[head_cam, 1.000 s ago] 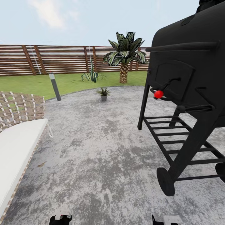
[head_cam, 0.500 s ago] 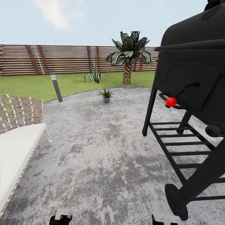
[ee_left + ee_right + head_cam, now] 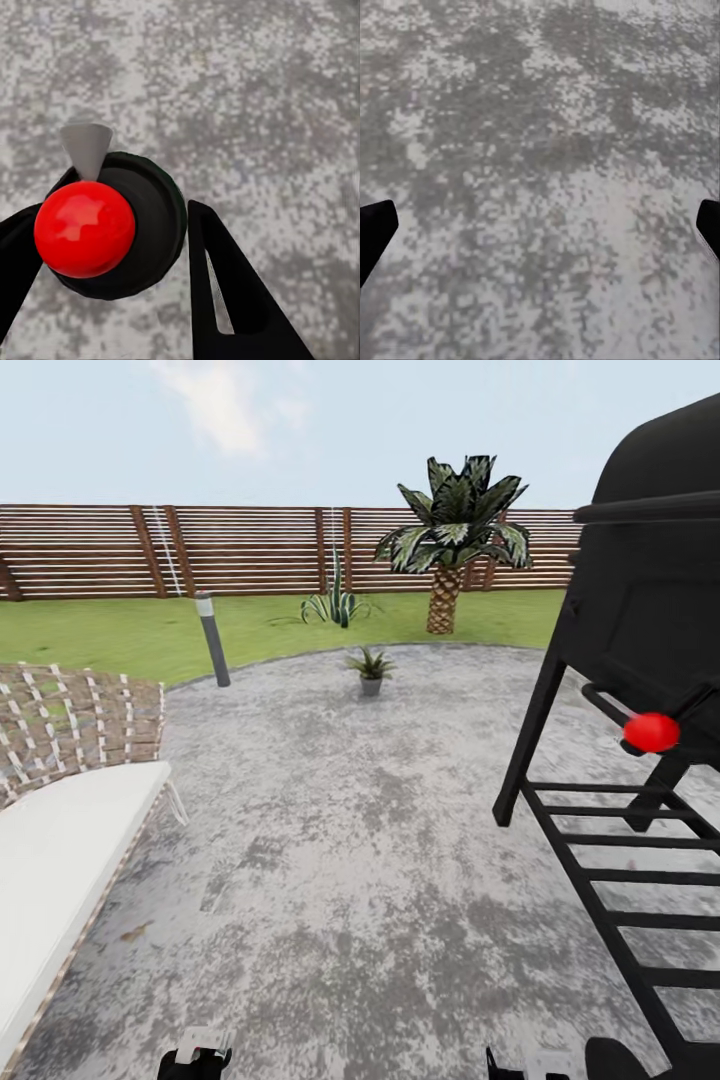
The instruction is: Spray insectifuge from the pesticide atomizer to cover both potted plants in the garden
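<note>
In the left wrist view the pesticide atomizer [image 3: 154, 217] appears end-on: a dark round body with a red ball top and a grey cone nozzle. My left gripper [image 3: 112, 259] is shut on it, one black finger on each side, above the stone patio [image 3: 330, 830]. My right gripper [image 3: 540, 225] is open, with bare paving between its fingers. One potted plant [image 3: 371, 668] stands at the patio's far edge, well ahead of both grippers. The second potted plant is out of view. Both gripper tops peek in at the head view's lower edge, left gripper [image 3: 195, 1055] and right gripper [image 3: 525, 1063].
A black grill [image 3: 640, 660] with a red knob [image 3: 651, 732] stands close on the right. A wicker chair [image 3: 70, 800] with a white cushion is close on the left. Further off are a grey lamp post [image 3: 212, 638], a spiky agave [image 3: 338, 603], a palm [image 3: 455, 530] and the wooden fence [image 3: 250, 550].
The whole head view has shifted: grill, plant, palm and lamp post all slid to the right of the picture, so the camera has turned. The grippers keep their place at its lower edge.
</note>
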Robot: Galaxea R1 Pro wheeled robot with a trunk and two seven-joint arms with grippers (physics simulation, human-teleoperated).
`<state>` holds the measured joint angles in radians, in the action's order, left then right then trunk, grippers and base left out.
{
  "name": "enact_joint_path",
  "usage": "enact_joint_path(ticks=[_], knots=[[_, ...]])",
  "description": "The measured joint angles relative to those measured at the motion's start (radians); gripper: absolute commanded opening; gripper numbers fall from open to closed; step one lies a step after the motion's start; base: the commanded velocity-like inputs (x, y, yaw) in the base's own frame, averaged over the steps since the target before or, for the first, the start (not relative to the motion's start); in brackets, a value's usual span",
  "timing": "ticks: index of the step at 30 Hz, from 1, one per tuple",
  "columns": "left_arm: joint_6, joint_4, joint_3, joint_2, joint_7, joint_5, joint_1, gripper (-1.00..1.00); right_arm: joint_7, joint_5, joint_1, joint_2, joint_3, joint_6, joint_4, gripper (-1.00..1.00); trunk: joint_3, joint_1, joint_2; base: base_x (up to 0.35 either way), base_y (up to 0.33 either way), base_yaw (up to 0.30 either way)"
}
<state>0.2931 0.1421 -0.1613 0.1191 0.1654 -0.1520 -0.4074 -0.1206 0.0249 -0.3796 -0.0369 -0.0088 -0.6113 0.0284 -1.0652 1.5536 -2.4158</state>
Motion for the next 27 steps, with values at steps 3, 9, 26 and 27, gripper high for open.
enact_joint_path(ticks=[3,9,26,27], knots=[[0.000,0.000,0.000,0.000,0.000,0.000,0.000,-1.00,0.000,0.000,0.000,0.000,0.000,0.000,0.000,1.00,0.000,0.000,0.000,0.337,0.000,0.001],[0.000,0.000,0.000,0.000,0.000,0.000,0.000,-1.00,0.000,0.000,0.000,0.000,0.000,0.000,0.000,1.00,0.000,0.000,0.000,0.337,0.000,0.000],[0.000,0.000,0.000,0.000,0.000,0.000,0.000,-1.00,0.000,0.000,0.000,0.000,0.000,0.000,0.000,1.00,0.000,0.000,0.000,0.337,0.000,0.000],[0.000,0.000,0.000,0.000,0.000,0.000,0.000,-1.00,0.000,0.000,0.000,0.000,0.000,0.000,0.000,1.00,0.000,0.000,0.000,0.337,0.000,0.000]])
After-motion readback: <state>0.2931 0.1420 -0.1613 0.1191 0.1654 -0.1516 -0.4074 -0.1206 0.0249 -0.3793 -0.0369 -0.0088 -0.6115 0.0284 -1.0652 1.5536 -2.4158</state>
